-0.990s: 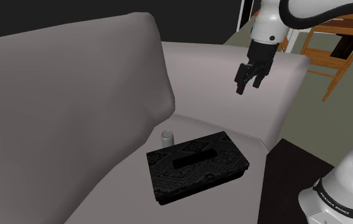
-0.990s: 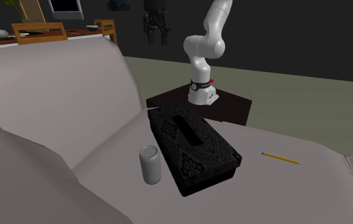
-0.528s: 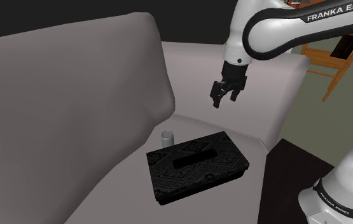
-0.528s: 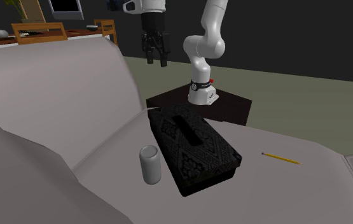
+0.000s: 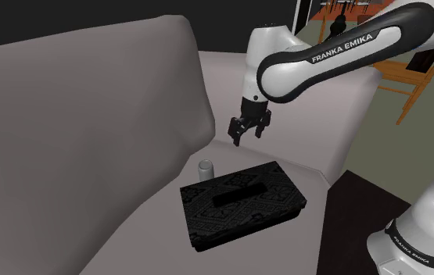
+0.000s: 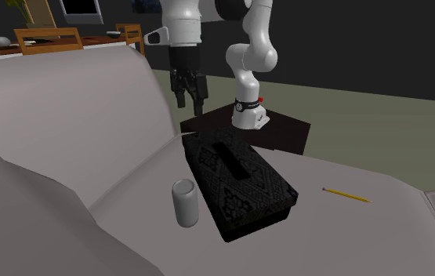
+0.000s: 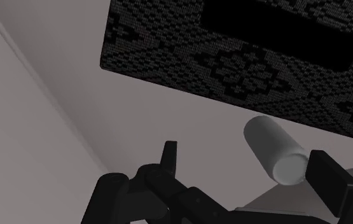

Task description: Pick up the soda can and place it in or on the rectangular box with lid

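Still on the way to can (image 5: 205, 169): gripper (image 5: 246, 137) spread wide and empty, likely to straddle it. Can stands upright just beside box (image 5: 242, 205).

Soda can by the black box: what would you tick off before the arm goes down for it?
1. Gripper open: ok, its fingers stand apart in the wrist view.
2. Soda can upright on the sofa seat: ok.
3. Can centred between the fingers: not ok, in the wrist view it lies close to one finger.
4. Finger room between the can and the patterned black box: cannot tell, they stand very close.
5. Box shut, its top free for the can: ok.
6. Yellow pencil out of the way: ok, it lies on the box's far side from the can.
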`<act>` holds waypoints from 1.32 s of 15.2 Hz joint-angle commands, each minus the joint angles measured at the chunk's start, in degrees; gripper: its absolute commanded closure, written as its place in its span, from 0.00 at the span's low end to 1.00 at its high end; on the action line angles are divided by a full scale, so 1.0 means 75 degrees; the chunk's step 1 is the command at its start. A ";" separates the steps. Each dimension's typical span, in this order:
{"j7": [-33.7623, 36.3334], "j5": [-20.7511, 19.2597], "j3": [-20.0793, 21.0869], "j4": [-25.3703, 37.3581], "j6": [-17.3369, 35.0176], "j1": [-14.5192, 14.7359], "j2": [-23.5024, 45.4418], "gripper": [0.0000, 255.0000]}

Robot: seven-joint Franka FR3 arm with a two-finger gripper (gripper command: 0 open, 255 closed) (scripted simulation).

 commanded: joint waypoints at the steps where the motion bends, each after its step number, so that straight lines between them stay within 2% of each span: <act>1: 0.0275 -0.0152 0.0134 0.0266 0.0325 0.0038 0.0557 0.00; 7: 0.1166 -0.0861 0.0328 0.1362 0.1024 0.0279 0.2331 0.00; 13: 0.1958 -0.1588 0.0197 0.2847 0.1332 0.0772 0.4128 0.00; 20: 0.2101 -0.1780 0.0086 0.2972 0.1779 0.0921 0.4708 0.00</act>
